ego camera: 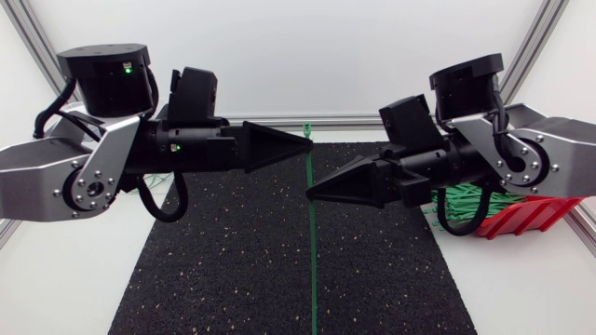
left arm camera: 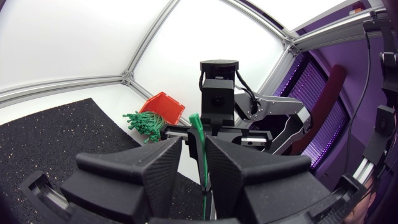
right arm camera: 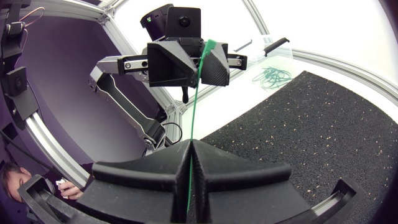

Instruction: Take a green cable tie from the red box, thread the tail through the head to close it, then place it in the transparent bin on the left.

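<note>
Green plastic, the cable tie hangs upright at frame centre in the head view. My left gripper is closed on it near its head and my right gripper just below. I judge it light, springy and slick; pinch its flat faces.

My left arm, silver-grey links with black joints, comes in from the left edge of the white counter and lies nearly level. Its matte black, wedge-fingered left end effector points toward the right edge, with its tip over the counter's middle. Its fingers press from both sides on a thin green cable tie. My right arm comes in from the right edge. Its right end effector points toward the left edge, tilted slightly down, and its fingers are clamped on the same tie. The two tips are near each other but apart, the right one nearer the front edge.
</note>
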Motion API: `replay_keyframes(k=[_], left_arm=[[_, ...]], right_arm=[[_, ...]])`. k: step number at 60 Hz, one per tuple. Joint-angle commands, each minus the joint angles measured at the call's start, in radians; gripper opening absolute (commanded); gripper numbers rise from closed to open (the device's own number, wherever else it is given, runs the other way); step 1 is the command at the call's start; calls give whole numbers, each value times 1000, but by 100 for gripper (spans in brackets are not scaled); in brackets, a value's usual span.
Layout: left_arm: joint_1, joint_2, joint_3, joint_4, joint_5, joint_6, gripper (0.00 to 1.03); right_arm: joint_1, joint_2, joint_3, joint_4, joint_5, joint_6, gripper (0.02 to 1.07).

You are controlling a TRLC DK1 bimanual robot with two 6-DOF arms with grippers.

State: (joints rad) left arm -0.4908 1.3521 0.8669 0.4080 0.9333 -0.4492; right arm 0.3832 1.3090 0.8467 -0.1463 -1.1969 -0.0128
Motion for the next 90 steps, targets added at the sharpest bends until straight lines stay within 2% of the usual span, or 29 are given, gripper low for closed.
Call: replay_keyframes(k=[1, 36, 40, 73, 78, 90], left_arm=[[-12, -25, -2, -3, 4, -17, 30], [-3, -44, -8, -3, 4, -17, 28], [-2, -42, -9, -3, 4, -17, 23], [-6, -31, -8, 6, 4, -14, 23], [-6, -28, -9, 8, 4, -11, 14], [-6, -24, -9, 9, 4, -11, 14]], right_arm=[[-6, -7, -28, 10, 0, -16, 8], [-26, 10, -26, 13, 2, -16, 8], [-26, 12, -24, 13, 0, -16, 8], [-23, 24, -24, 13, 0, -16, 8], [-23, 26, -24, 13, 2, -16, 8], [-23, 24, -23, 13, 0, -16, 8]])
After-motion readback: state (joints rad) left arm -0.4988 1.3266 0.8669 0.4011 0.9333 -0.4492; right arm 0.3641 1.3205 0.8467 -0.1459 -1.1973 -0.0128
